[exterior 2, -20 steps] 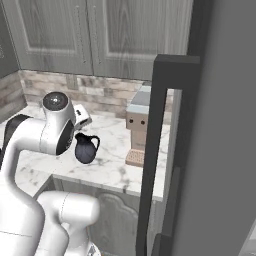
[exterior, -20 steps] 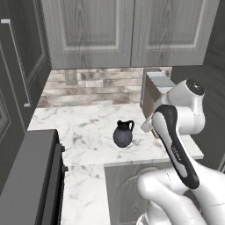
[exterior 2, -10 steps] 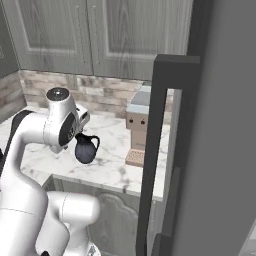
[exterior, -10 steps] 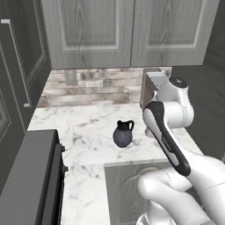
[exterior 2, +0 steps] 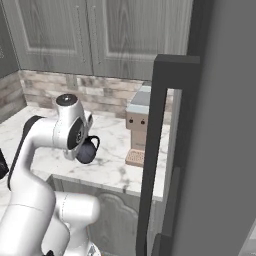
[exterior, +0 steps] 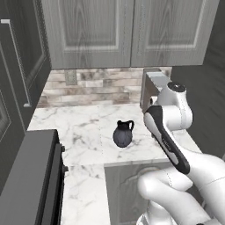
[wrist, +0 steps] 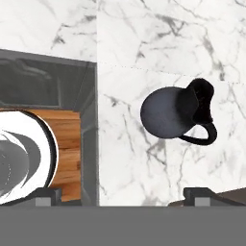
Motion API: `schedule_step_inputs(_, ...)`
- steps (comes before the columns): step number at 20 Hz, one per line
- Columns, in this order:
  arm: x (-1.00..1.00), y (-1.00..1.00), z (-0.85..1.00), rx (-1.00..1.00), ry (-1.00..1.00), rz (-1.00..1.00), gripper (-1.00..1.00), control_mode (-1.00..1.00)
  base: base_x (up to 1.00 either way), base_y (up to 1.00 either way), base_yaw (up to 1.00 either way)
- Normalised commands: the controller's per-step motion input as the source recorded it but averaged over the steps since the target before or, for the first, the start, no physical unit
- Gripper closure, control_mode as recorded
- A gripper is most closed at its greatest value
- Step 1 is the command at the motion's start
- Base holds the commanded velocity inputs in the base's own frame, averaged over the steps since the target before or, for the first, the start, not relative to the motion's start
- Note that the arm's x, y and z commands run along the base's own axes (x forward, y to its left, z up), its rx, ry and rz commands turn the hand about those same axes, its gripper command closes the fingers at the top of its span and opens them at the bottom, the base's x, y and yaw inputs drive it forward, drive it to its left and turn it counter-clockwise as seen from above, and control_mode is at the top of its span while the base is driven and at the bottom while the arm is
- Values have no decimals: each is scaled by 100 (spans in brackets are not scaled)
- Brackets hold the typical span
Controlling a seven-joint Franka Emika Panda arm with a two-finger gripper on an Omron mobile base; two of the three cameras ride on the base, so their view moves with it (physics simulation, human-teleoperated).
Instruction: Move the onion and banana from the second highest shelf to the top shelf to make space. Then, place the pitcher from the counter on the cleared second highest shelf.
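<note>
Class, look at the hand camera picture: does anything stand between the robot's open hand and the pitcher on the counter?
Nothing visible does. In the hand view the pitcher stands alone on the bare marble counter, beyond the open hand. Only bare marble lies between them; the coffee machine stands off to the side.

No text, label, brand, number or sign can be read anywhere in these pictures. The pitcher (wrist: pixel 175 115), lying ahead of the fingertips and between them, has a plain dark body with no mark on it. The counter (wrist: pixel 144 38) around it carries only grey veining, and the cabinet doors (exterior: pixel 132 30) above the counter are bare wood grain. The boxy appliance (exterior 2: pixel 142 130) standing on the counter beyond the pitcher has two small dark spots on its front, possibly knobs or buttons rather than printed marks; the view is too coarse to say.
</note>
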Motion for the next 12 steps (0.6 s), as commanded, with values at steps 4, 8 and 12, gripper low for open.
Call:
schedule_step_inputs(4,28,-2,-17,0,-4,0,-100,-100,0,0,0)
schedule_step_inputs(8,30,-18,0,6,0,0,-100,-100,0,0,0)
schedule_step_inputs(12,25,-14,0,11,0,2,-100,-100,0,0,0)
